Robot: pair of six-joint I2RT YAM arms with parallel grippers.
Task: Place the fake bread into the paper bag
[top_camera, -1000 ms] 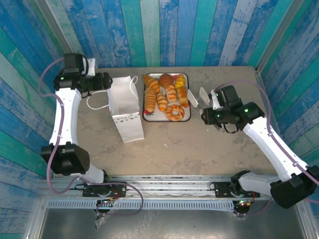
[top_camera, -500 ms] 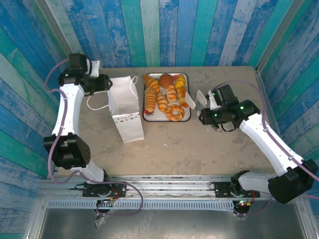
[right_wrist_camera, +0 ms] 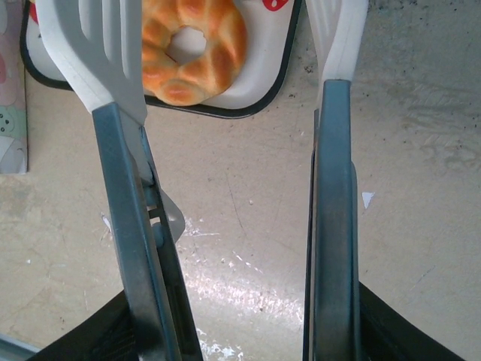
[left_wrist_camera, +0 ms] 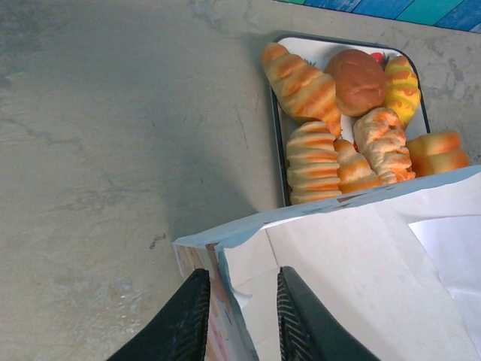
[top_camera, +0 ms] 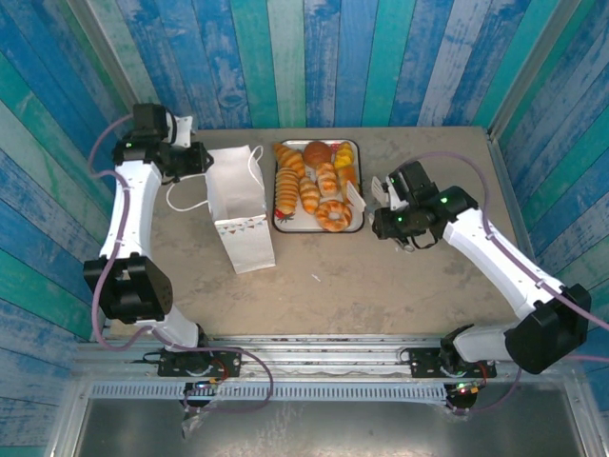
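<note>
L hand [left_wrist_camera: 240,301] narrowed astride paper bag [left_wrist_camera: 361,271] rim, pinch unsure. R hand [top_camera: 395,217], gripping tongs [right_wrist_camera: 101,68], moved left to tray's right edge; prob. first pickup next.

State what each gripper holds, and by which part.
Right gripper: tongs, gripped across their two metal arms. Left gripper: straddles the top edge of the paper bag near a corner; whether it pinches it cannot be told.
</note>
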